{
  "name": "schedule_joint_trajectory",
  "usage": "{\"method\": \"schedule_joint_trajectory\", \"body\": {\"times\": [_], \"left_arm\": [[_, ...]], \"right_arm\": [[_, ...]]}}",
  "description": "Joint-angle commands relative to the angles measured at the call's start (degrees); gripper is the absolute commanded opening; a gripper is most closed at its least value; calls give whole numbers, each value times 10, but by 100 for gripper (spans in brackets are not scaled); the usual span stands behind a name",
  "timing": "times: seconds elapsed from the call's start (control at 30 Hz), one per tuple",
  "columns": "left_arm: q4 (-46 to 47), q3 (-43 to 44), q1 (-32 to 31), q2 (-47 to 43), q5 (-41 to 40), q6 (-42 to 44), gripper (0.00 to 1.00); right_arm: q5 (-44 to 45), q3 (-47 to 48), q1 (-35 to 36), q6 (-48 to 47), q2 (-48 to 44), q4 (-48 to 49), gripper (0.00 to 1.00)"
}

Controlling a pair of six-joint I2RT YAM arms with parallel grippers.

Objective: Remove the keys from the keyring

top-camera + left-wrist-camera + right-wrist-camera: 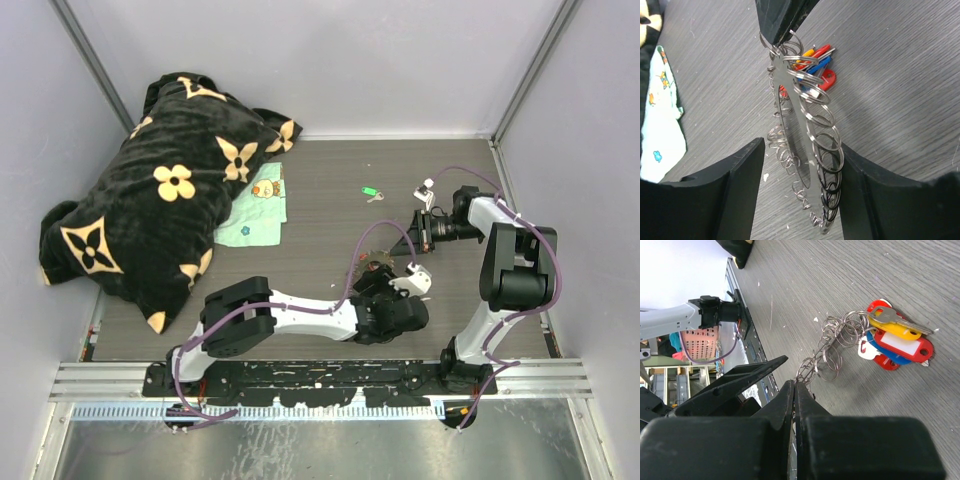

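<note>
The keyring (790,100) hangs edge-on above the table, a flat grey disc rimmed with many small wire rings. My right gripper (795,386) is shut on its rim, and its black fingertips (777,22) show at the top of the left wrist view. The keys (895,337), with red, yellow, blue and white tags, dangle together from the rings. My left gripper (802,150) is open around the keyring's lower part. One of its fingers (860,190) touches the small rings and the other (737,187) stands apart. From above, both grippers meet at the keyring (372,262).
One key with a green tag (370,192) lies alone on the table behind the grippers. A black flowered pillow (165,190) and a pale green cloth (255,208) fill the back left. Grey walls stand on three sides.
</note>
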Motion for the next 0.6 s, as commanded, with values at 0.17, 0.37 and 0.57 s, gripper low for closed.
{"method": "schedule_joint_trajectory", "body": {"times": [0.17,0.37,0.57], "left_arm": [[40,26,0,3,-60,48,44],[106,-6,0,-16,-64,116,22],[177,-53,3,-56,-58,190,0]], "right_arm": [[-45,21,-1,-14,-4,-34,0],[-67,41,-1,-98,2,-108,4],[-82,66,-2,-217,5,-207,22]]}}
